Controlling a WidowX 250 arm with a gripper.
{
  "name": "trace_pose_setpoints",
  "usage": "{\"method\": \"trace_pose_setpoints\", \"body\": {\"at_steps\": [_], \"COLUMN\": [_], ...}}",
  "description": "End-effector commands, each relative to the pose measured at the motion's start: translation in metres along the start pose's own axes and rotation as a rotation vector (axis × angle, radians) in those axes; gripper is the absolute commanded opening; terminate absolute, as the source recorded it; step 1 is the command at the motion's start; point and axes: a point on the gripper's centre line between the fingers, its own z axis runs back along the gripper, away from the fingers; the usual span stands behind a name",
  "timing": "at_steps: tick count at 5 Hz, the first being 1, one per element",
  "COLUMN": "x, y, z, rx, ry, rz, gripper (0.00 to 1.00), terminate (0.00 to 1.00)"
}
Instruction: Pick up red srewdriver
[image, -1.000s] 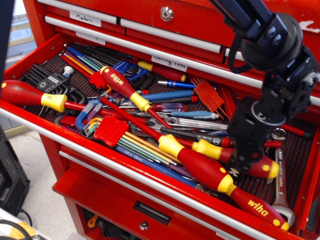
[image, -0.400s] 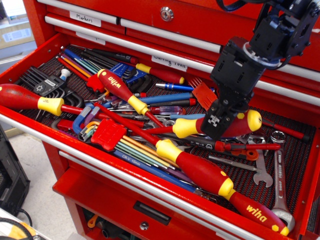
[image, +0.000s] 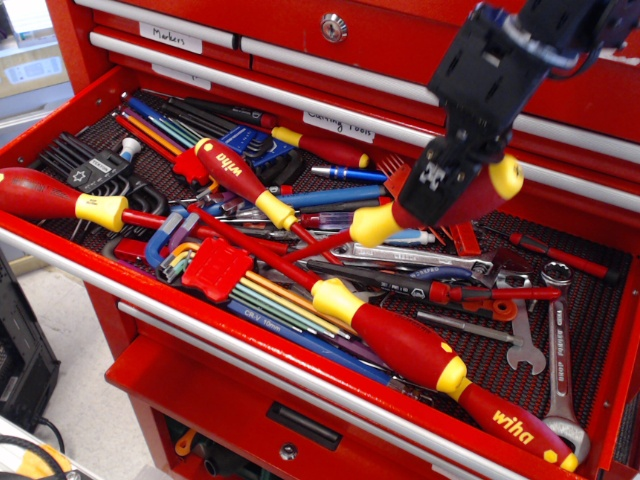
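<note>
My gripper (image: 447, 187) is shut on the red srewdriver (image: 478, 192) and holds it lifted above the open tool drawer (image: 300, 345). Its fat red handle sits between the fingers, the yellow butt end (image: 505, 177) points right and up, the yellow collar (image: 368, 225) is to the left, and the thin red shaft (image: 318, 244) slopes down-left toward the tools. The black gripper body hides the middle of the handle.
The drawer is crowded: a long red-yellow "wiha" screwdriver (image: 420, 360) at the front, a slimmer "wiha" screwdriver (image: 240, 182), another big red-yellow screwdriver (image: 60, 200) at the left, coloured hex keys (image: 260, 295), wrenches (image: 555, 370) at the right. Closed drawers rise behind.
The gripper has lifted the red srewdriver up out of the drawer; its handle rose from among the tools and now hangs tilted above them, shaft tip trailing low.
</note>
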Motion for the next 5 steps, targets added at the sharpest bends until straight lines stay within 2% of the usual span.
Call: {"method": "trace_pose_setpoints", "body": {"at_steps": [1, 3, 4, 5], "x": [0.019, 0.034, 0.047, 0.056], "y": [-0.007, -0.007, 0.003, 0.007], "z": [0.078, 0.101, 0.098, 0.091], "rx": [-0.058, -0.039, -0.015, -0.018], "ry": [0.015, -0.092, -0.202, -0.284], "rz": [0.058, 0.052, 0.001, -0.030], "gripper": [0.00, 0.00, 0.00, 0.00], "terminate": [0.00, 0.00, 0.00, 0.00]}}
